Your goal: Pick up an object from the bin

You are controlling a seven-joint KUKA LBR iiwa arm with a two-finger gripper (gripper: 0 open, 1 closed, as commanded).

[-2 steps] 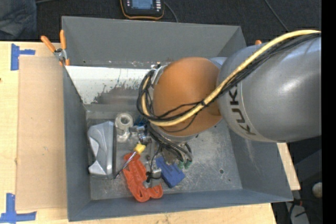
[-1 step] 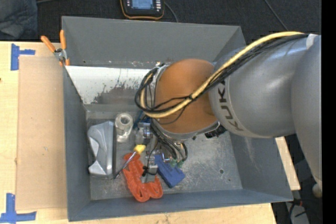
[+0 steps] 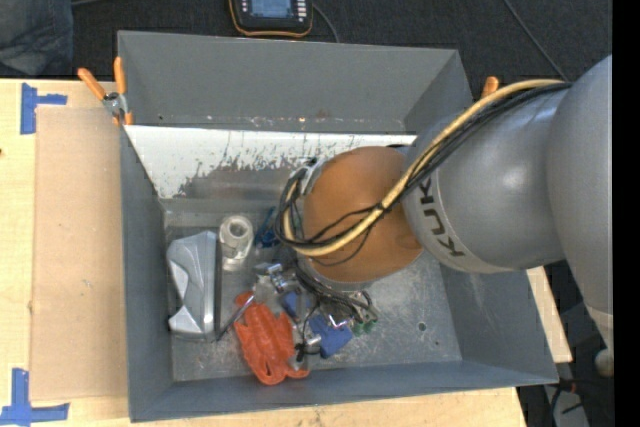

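Blue plastic piece (image 3: 334, 339), small, lies on the floor of the grey metal bin (image 3: 290, 85), near the front wall, about midway along. Gripper (image 3: 318, 313) sits low over it, amid a small heap of dark and blue bits. Claw state: cannot tell, bulk of the orange wrist cover (image 3: 350, 215) sits above it. Orange-red ridged plastic thing (image 3: 266, 343) just left of the blue piece. Grey folded packet (image 3: 195, 283) further left. Short silver-white cylinder (image 3: 236, 235) beside the packet's far end.
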